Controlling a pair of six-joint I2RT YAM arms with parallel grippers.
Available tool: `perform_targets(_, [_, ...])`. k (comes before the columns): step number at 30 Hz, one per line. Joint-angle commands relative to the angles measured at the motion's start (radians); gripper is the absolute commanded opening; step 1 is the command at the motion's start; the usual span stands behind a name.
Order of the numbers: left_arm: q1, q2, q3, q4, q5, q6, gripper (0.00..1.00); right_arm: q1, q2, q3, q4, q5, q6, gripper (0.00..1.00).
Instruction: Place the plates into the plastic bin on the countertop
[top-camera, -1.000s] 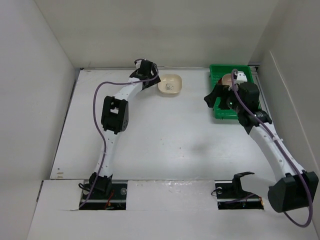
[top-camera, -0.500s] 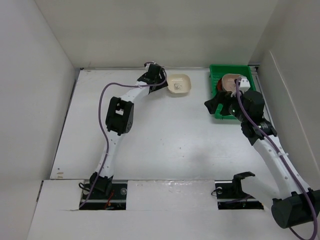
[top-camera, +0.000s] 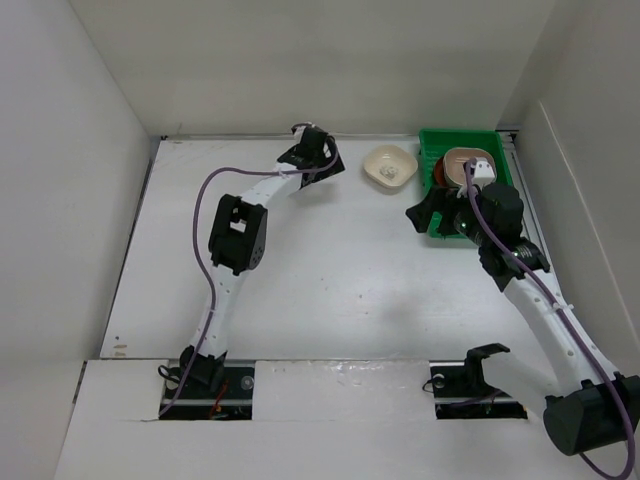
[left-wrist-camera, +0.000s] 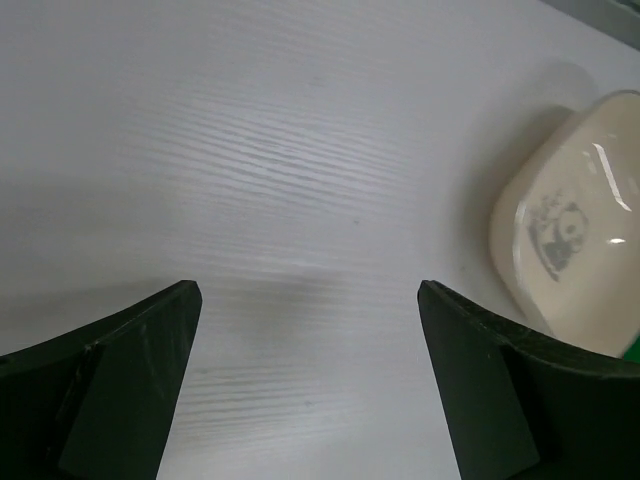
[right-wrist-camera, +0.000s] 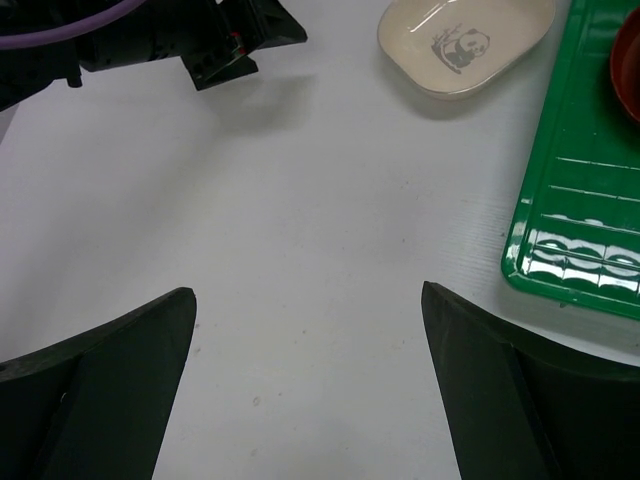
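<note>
A cream plate (top-camera: 390, 166) with a panda print lies on the white countertop (top-camera: 330, 260), just left of the green plastic bin (top-camera: 436, 226). It also shows in the left wrist view (left-wrist-camera: 565, 255) and the right wrist view (right-wrist-camera: 462, 43). A stack topped by a beige plate (top-camera: 458, 165) sits in the bin, partly hidden by my right arm. My left gripper (top-camera: 330, 163) is open and empty, left of the cream plate and apart from it. My right gripper (top-camera: 424, 214) is open and empty at the bin's left edge (right-wrist-camera: 580, 200).
White walls close in the countertop at the back and both sides. My left arm (top-camera: 235, 235) stretches across the left half, with its purple cable looping beside it. My left gripper's body (right-wrist-camera: 225, 40) shows in the right wrist view.
The cream plate has slid right across the countertop to beside the bin. My left gripper followed it right and now stands apart from it. My right gripper shifted slightly.
</note>
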Motion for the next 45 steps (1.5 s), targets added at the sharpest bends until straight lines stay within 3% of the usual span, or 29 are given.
perform_targets(1, [-0.058,-0.01,0.096,0.017,0.039,0.014,0.89,-0.01,-0.006,0.008,0.032,-0.013,-0.014,1.0])
perform_targets(10, [-0.124,0.053,0.163,0.178,0.082,0.014,0.96,-0.039,-0.038,-0.003,0.019,-0.019,-0.014,1.0])
perform_targets(15, [-0.146,0.162,0.31,0.176,0.051,0.014,0.96,-0.039,-0.075,-0.003,-0.004,-0.059,0.007,1.0])
perform_targets(19, [-0.155,0.226,0.334,0.175,0.011,-0.015,0.94,-0.03,-0.139,-0.003,-0.033,-0.08,0.016,1.0])
perform_targets(23, [-0.164,0.263,0.398,0.175,-0.035,-0.049,0.84,-0.021,-0.19,0.006,-0.076,-0.103,0.025,1.0])
perform_targets(26, [-0.164,0.303,0.441,0.175,-0.046,-0.064,0.68,-0.021,-0.243,0.017,-0.113,-0.114,0.025,1.0])
perform_targets(27, [-0.164,0.303,0.452,0.165,-0.056,-0.064,0.63,-0.021,-0.257,0.027,-0.113,-0.114,0.025,1.0])
perform_targets(28, [-0.164,0.303,0.452,0.165,-0.056,-0.064,0.48,-0.021,-0.271,0.028,-0.126,-0.114,0.025,1.0])
perform_targets(32, [-0.164,0.313,0.461,0.165,-0.056,-0.064,0.26,-0.021,-0.314,0.037,-0.146,-0.114,0.025,1.0])
perform_targets(36, [-0.164,0.313,0.461,0.165,-0.056,-0.064,0.23,-0.021,-0.314,0.046,-0.157,-0.134,0.025,1.0])
perform_targets(37, [-0.164,0.313,0.461,0.165,-0.056,-0.064,0.19,-0.021,-0.314,0.046,-0.157,-0.134,0.025,1.0])
perform_targets(39, [-0.164,0.313,0.461,0.165,-0.056,-0.064,0.2,-0.021,-0.314,0.055,-0.166,-0.134,0.025,1.0])
perform_targets(40, [-0.164,0.313,0.461,0.165,-0.056,-0.064,0.27,-0.021,-0.314,0.055,-0.166,-0.134,0.025,1.0])
perform_targets(41, [-0.164,0.313,0.461,0.165,-0.056,-0.064,0.41,-0.021,-0.323,0.055,-0.166,-0.134,0.025,1.0])
perform_targets(43, [-0.164,0.313,0.461,0.174,-0.056,-0.064,0.49,-0.03,-0.323,0.055,-0.166,-0.134,0.025,1.0])
perform_targets(45, [-0.164,0.313,0.461,0.174,-0.056,-0.064,0.51,-0.03,-0.334,0.055,-0.176,-0.145,0.025,1.0])
